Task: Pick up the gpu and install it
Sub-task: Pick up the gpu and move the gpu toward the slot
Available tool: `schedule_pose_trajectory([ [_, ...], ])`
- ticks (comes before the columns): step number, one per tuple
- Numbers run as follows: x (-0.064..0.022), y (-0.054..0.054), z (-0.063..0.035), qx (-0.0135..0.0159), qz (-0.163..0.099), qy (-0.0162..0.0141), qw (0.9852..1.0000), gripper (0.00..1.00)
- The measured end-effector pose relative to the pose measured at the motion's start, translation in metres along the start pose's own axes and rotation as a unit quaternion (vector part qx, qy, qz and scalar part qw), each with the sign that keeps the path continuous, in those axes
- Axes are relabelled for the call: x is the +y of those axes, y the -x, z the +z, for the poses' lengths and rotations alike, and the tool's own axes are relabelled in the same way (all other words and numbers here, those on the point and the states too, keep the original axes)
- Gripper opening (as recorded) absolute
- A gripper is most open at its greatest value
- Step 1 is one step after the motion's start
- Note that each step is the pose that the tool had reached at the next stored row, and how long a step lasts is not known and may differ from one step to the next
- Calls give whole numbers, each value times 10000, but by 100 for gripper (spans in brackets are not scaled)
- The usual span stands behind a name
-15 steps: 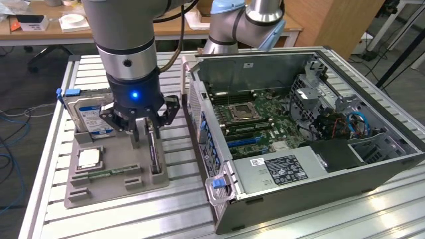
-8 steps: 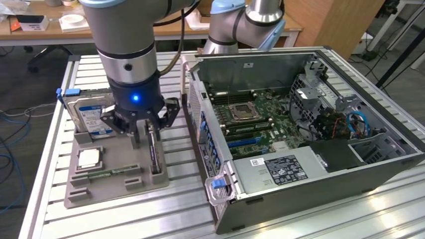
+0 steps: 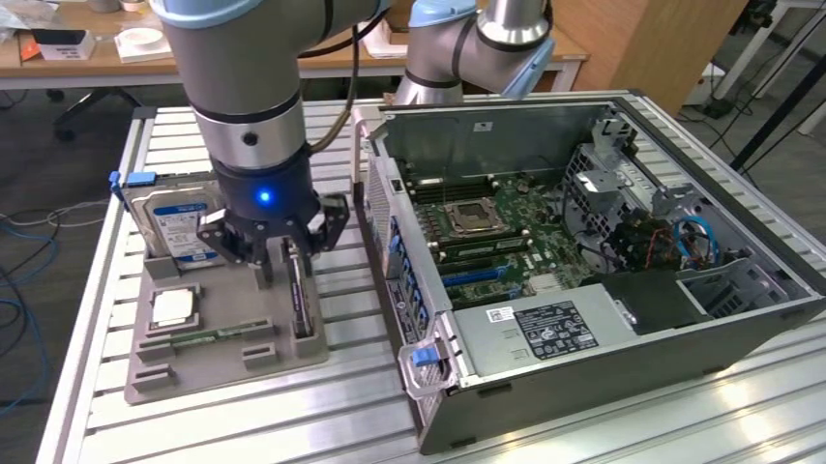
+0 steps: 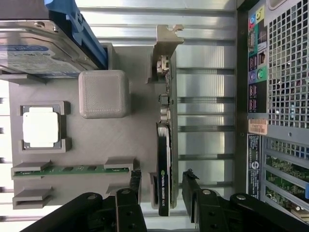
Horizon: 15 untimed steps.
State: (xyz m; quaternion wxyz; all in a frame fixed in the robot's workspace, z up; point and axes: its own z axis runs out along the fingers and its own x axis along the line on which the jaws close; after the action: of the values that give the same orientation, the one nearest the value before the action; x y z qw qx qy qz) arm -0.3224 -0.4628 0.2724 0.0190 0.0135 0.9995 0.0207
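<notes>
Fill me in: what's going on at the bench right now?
The arm's gripper hovers low over the gpu, which stands on edge in its slot in the gray holder. The fingers are open, one on each side of the card, with gaps showing, so nothing is gripped or lifted yet. The open PC case sits right beside the holder.

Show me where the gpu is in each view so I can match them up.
Exterior view: the gpu stands on edge in the tray, on the side nearest the case.
Wrist view: the gpu runs along the tray's case-side edge, one end between the open hand's fingers.
Shared landmark: the cpu in the tray.
</notes>
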Motion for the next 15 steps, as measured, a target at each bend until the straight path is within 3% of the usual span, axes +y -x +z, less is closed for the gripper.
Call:
schedule_pose_trajectory([
  [15,-6,-16,141,-53,-2,2,10000,47],
])
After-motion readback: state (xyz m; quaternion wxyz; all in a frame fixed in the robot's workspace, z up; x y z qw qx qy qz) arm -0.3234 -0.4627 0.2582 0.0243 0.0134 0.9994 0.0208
